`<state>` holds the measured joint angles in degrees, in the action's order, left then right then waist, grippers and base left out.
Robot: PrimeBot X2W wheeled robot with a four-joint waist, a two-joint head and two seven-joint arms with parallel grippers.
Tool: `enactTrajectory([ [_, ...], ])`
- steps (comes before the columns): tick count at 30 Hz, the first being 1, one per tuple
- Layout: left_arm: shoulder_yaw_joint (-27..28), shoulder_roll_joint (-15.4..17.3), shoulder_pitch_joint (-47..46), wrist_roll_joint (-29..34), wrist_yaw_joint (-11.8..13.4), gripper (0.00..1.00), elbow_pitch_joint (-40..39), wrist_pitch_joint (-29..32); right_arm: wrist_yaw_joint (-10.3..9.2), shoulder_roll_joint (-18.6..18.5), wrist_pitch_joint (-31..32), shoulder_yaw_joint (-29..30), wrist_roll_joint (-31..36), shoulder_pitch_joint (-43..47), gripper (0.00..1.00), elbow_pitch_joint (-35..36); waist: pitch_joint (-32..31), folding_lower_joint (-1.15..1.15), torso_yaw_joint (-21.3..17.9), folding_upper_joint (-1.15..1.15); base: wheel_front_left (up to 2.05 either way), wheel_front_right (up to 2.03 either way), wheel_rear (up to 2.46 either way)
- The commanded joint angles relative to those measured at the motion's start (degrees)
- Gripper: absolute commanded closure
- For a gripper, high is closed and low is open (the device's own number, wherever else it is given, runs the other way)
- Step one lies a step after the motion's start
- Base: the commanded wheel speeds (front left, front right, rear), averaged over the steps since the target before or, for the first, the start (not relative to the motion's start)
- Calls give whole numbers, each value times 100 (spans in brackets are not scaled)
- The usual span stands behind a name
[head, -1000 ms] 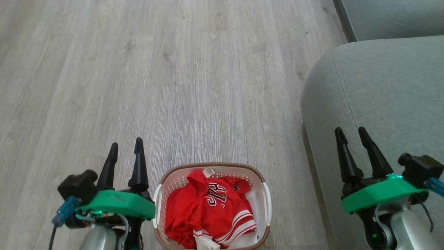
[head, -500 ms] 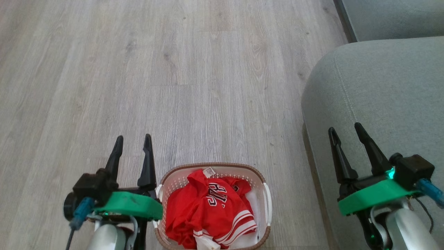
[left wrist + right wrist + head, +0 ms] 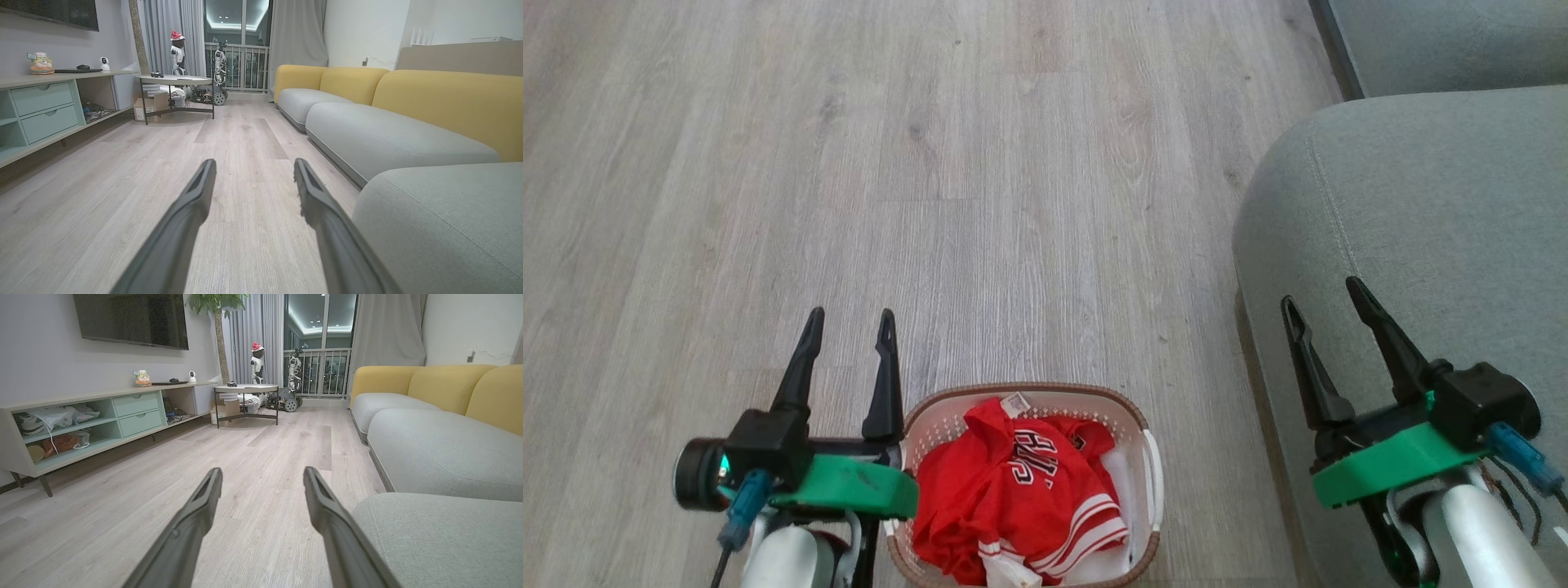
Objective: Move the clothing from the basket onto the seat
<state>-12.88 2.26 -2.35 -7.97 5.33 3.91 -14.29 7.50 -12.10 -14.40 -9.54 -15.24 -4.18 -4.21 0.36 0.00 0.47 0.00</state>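
Left tool (image 3: 851,312) closer to the basket (image 3: 1029,387) than before, right tool (image 3: 1321,291) slightly leftward; both wide open and empty.

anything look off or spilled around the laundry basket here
Nothing stands out. The clothing lies crumpled but inside the basket, with nothing over the rim that shows. The basket sits upright on the floor beside the seat.

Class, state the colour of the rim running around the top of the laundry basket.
Brown, woven-looking, atop the pinkish-beige perforated basket; the head view shows it best.
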Motion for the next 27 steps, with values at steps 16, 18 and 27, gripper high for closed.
enactTrajectory([
  [16, 165, 62, -317, -8, -3, 0, -181, -71, -1, -113, -60, -100, -32, -271, 0, 206, 41, 0, -56, 0, 0, 0, 0],
  [18, 162, 62, -316, -13, -2, 0, -184, -71, -1, -118, -60, -90, -56, -276, 0, 217, 74, 0, -83, 0, 0, 0, 0],
  [27, 88, 62, -448, -66, 71, 0, -162, -71, -1, -179, -60, -6, -174, -396, 0, 350, 425, 0, -265, 0, 0, 0, 0],
])
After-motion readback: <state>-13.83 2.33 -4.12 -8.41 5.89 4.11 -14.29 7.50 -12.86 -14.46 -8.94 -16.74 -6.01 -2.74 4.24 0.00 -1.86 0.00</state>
